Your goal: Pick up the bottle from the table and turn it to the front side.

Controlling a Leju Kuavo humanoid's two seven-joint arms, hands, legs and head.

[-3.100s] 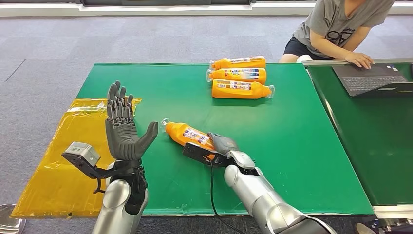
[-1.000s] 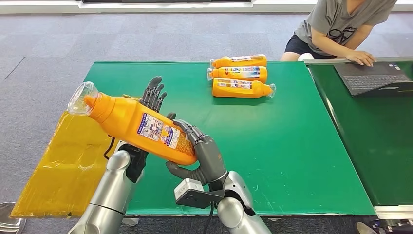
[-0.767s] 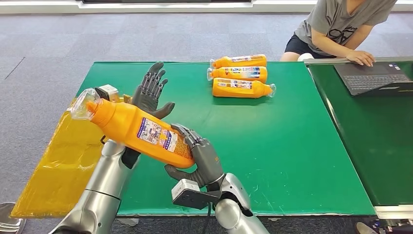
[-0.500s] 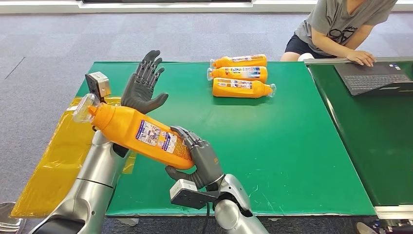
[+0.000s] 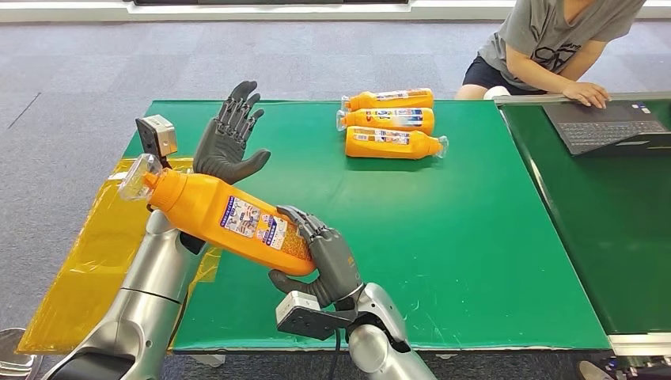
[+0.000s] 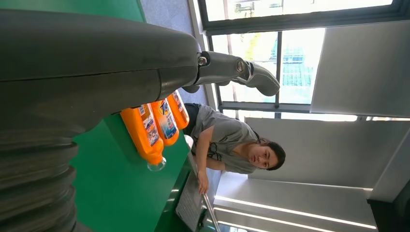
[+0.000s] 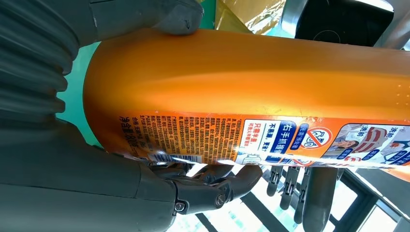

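One bottle [image 5: 229,222], cap up-left, in right robot hand [image 5: 326,260].

Orange bottle [image 5: 229,223], clear cap, tilted above table, printed label showing

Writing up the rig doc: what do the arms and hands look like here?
Both arms are smooth silver metal tubes. The left hand and right hand are dark grey with jointed, segmented fingers; the wrist views show a grey ribbed cover behind each hand. A small grey camera box sits at the left wrist and another at the right wrist, with a black cable running down that forearm.
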